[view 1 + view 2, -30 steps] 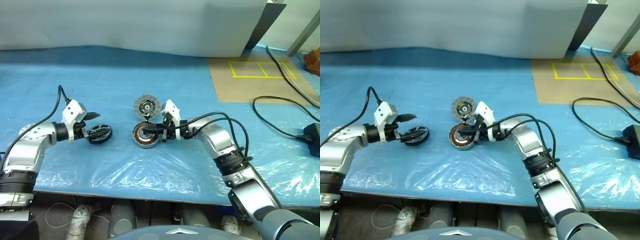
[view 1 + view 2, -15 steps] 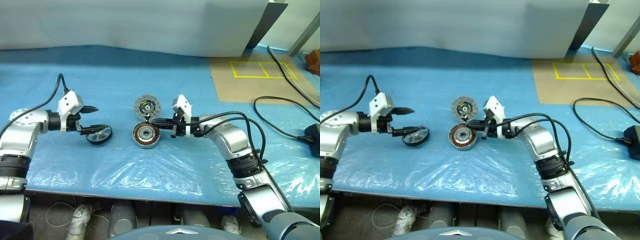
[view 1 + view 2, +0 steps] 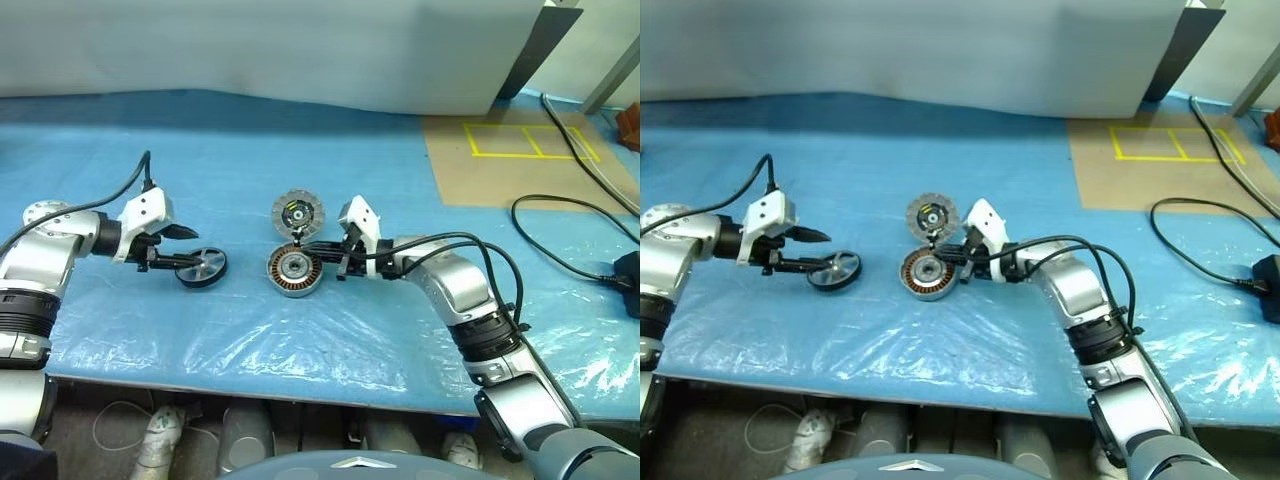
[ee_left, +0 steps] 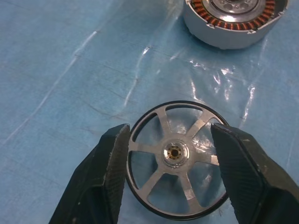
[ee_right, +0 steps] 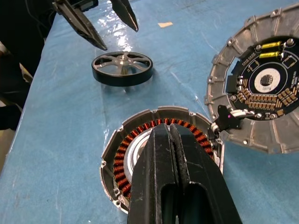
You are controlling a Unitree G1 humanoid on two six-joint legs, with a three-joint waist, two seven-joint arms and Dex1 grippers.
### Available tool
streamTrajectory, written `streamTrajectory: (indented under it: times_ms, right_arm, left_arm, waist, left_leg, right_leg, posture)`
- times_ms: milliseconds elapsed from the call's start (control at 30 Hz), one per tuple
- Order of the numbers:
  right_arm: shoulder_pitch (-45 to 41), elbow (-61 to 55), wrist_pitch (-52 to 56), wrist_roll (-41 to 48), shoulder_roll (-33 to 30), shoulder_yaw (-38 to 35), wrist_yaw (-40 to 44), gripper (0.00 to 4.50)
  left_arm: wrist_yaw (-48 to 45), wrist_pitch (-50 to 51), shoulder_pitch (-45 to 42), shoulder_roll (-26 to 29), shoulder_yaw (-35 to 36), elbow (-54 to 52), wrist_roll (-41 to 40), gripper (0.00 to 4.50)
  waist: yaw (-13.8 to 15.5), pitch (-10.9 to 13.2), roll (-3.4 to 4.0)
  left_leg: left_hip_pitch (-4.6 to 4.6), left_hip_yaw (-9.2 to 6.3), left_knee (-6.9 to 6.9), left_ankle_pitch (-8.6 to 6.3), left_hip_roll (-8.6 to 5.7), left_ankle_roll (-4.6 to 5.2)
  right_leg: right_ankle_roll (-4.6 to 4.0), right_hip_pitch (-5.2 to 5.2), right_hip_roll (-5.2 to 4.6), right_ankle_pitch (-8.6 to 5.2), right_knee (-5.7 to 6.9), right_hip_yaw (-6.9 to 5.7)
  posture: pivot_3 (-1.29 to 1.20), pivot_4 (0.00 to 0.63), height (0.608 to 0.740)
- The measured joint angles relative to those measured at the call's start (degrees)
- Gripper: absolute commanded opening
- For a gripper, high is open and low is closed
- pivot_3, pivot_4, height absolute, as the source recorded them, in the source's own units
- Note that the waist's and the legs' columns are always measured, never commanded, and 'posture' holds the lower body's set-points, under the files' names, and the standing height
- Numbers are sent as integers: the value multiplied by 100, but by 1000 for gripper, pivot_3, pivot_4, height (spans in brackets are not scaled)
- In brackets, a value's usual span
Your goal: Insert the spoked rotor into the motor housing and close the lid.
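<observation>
The tabletop [image 3: 330,330] in front of me is covered with blue sheeting and a crinkled clear plastic film. Off to my right a brown board with yellow tape lines [image 3: 505,150] lies on it, and a black cable [image 3: 560,225] loops past that. None of these are near my work.

The spoked rotor [image 3: 201,266] lies flat on the film at my left. My left pincer [image 4: 170,154] is open above it, the fingers not yet down around its dark rim.

The motor housing [image 3: 293,271] sits well apart from the rotor, toward the middle, copper ring facing up. The lid [image 3: 298,213] rests against its far edge, tilted, inner face with the circuit board showing. My right pincer [image 5: 173,154] is clenched with nothing in it, and reaches over the housing's open top from my right, fingertips above the copper winding.
</observation>
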Motion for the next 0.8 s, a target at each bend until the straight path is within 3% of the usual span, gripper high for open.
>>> streamTrajectory:
  times_ms: [467, 767, 800]
  right_arm:
    - [102, 100, -128, -234, 7, 25, -229, 0]
    - [159, 108, -228, -384, 4, 120, -319, 0]
    - [159, 108, -235, -407, 4, 120, -330, 0]
  left_arm:
    - [109, -438, -84, -235, -417, 583, 638, 2883]
    - [128, -441, -28, -397, -425, 419, 669, 2883]
    - [129, -448, -25, -397, -425, 413, 679, 2730]
  waist:
    - [1, 0, 0]
    - [2, 0, 0]
    - [2, 0, 0]
  left_leg:
    - [0, -1, 1, 1, 0, -1]
    - [0, -1, 1, 1, -1, -1]
    - [0, -1, 1, 1, -1, -1]
  right_leg:
    - [0, 0, -1, 0, 2, 0]
    - [1, 0, -2, 0, 3, 0]
    - [1, 0, -2, 0, 3, 0]
  posture:
    - [0, 150, 740]
    - [0, 150, 740]
    - [0, 150, 740]
